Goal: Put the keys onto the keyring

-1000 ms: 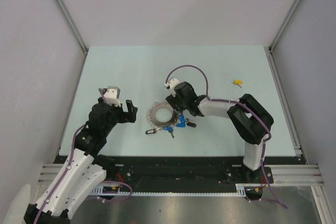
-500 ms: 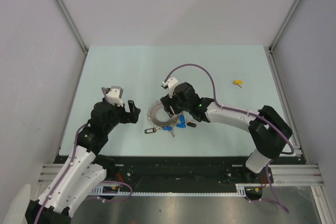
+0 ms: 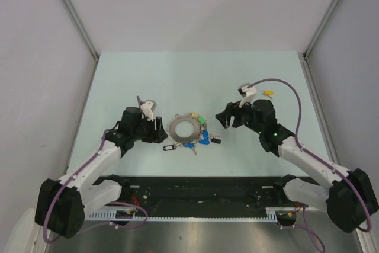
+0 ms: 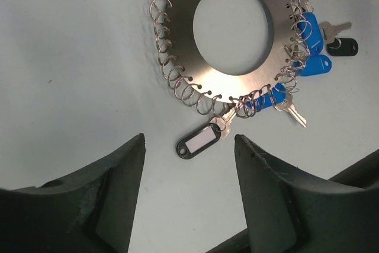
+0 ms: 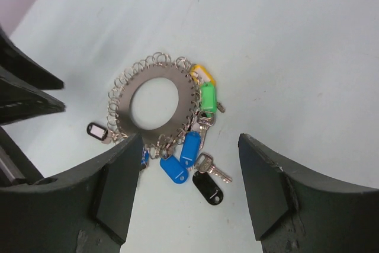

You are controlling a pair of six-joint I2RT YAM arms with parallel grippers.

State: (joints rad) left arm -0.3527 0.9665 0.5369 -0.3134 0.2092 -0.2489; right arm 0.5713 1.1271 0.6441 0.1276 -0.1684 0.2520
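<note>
The keyring [image 3: 177, 129] is a flat metal disc with a hole, rimmed with small wire rings, lying mid-table; it also shows in the left wrist view [image 4: 183, 57] and the right wrist view [image 5: 179, 96]. Blue, green and yellow tags hang on its right side. A black-tagged key [image 3: 215, 140] lies just right of the blue tags [image 5: 207, 186]. A black-framed, white-labelled tag [image 4: 198, 140] lies at the ring's near left rim. A yellow-tagged key [image 3: 269, 93] lies far right. My left gripper [image 3: 163, 130] is open and empty, left of the ring. My right gripper [image 3: 222, 118] is open and empty, right of it.
The pale green table mat [image 3: 148, 81] is bounded by grey walls and aluminium rails [image 3: 320, 105] at the sides. A black rail [image 3: 195, 185] runs along the near edge by the arm bases.
My right gripper has pulled back from over the ring to its right, uncovering the green and yellow tags. My left gripper has moved right, close to the ring.
</note>
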